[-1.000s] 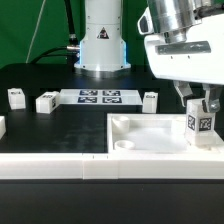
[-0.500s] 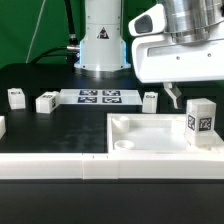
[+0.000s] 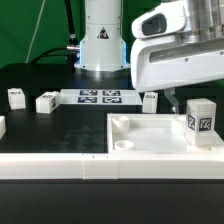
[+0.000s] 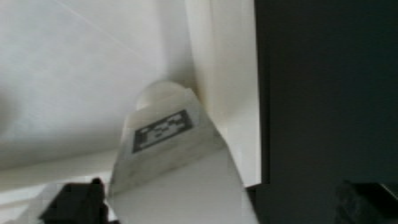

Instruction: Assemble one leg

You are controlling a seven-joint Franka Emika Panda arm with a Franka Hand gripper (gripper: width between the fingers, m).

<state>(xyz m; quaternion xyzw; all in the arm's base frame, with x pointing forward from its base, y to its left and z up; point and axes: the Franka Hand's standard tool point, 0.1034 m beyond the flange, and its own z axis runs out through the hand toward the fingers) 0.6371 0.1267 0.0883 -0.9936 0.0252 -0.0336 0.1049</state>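
One leg (image 3: 200, 119), a stubby white post with a marker tag on its side, stands upright in the right corner of the large white tray-like piece (image 3: 150, 131). My gripper (image 3: 181, 97) hangs just above and behind it, clear, open and empty. In the wrist view the same leg (image 4: 169, 150) rises between my two dark fingertips (image 4: 79, 203), apart from both, and my gripper (image 4: 222, 207) is spread wide around it. Three more legs lie on the black table: two at the exterior view's left (image 3: 16, 97) (image 3: 46, 102) and one by the tray's far edge (image 3: 150, 100).
The marker board (image 3: 100, 97) lies flat at the back, in front of the robot base (image 3: 102, 45). A white rail (image 3: 100, 167) runs along the front. Another white part shows at the exterior view's left edge (image 3: 2, 126).
My gripper let go of the leg; the leg stays standing in the tray's corner. Since half a second ago the gripper has turned markedly, while barely shifting place.
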